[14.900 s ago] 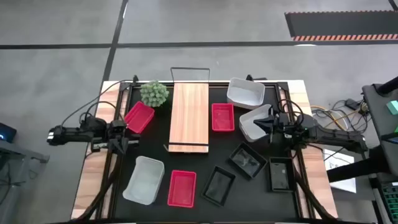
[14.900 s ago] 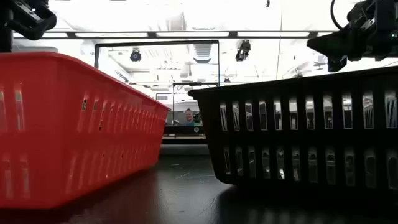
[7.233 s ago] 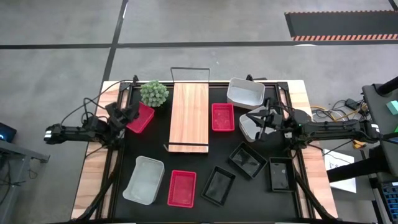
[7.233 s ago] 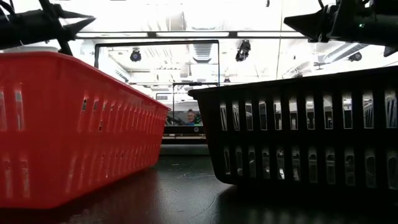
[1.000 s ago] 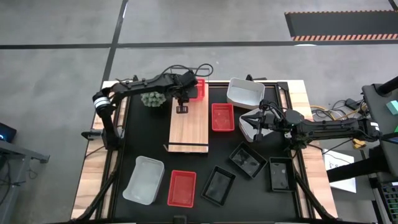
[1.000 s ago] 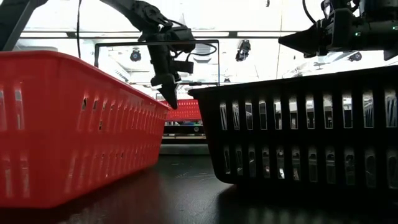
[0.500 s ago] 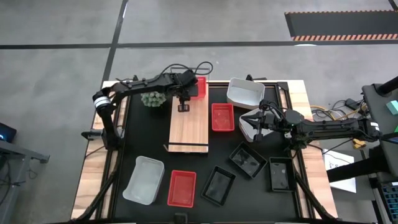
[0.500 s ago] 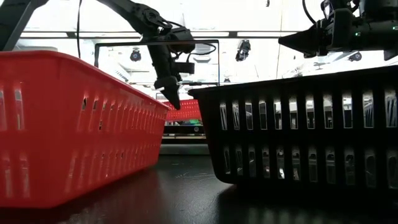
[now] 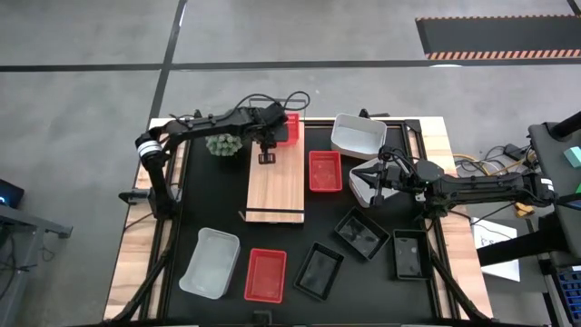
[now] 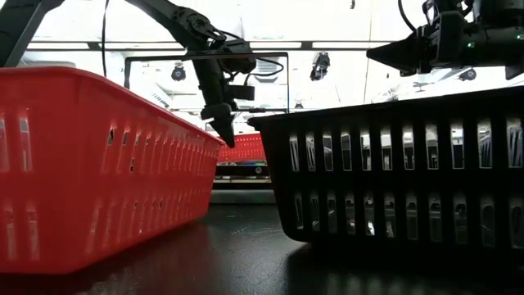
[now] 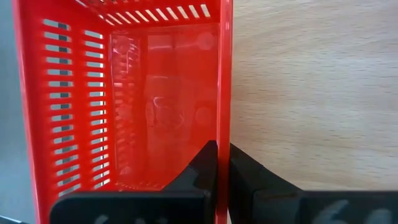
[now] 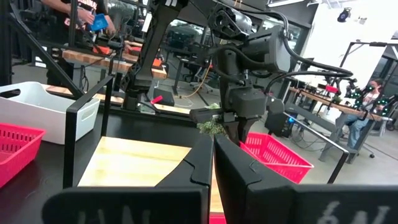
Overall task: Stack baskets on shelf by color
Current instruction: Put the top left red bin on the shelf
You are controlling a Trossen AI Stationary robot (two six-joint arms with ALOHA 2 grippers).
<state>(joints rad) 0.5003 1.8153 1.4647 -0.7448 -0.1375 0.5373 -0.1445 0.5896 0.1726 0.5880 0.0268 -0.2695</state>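
We find a small red slotted plastic basket (image 9: 288, 128) at the far end of the long light-wood plank shelf (image 9: 276, 177), over its far right corner and partly overhanging the edge. The left gripper (image 9: 266, 156) is clamped on this basket: in the left wrist view its two dark fingers (image 11: 208, 163) are pressed together with the basket's thin side wall (image 11: 222, 81) pinched between them, the wood grain showing just beside. In the low view the basket (image 10: 241, 147) shows beyond the near bins, the gripper (image 10: 224, 131) reaching down beside it.

The right gripper (image 9: 372, 178) sits near the white plastic basket (image 9: 374, 183) on the right of the table; its fingers (image 12: 202, 158) are fully closed with nothing between them.

Elsewhere we note a second red basket (image 9: 325, 172) just right of the shelf, a third (image 9: 266, 274) near the front, another white basket (image 9: 358, 135) at the far right, and a green ball-shaped plant (image 9: 221, 143) left of the shelf.
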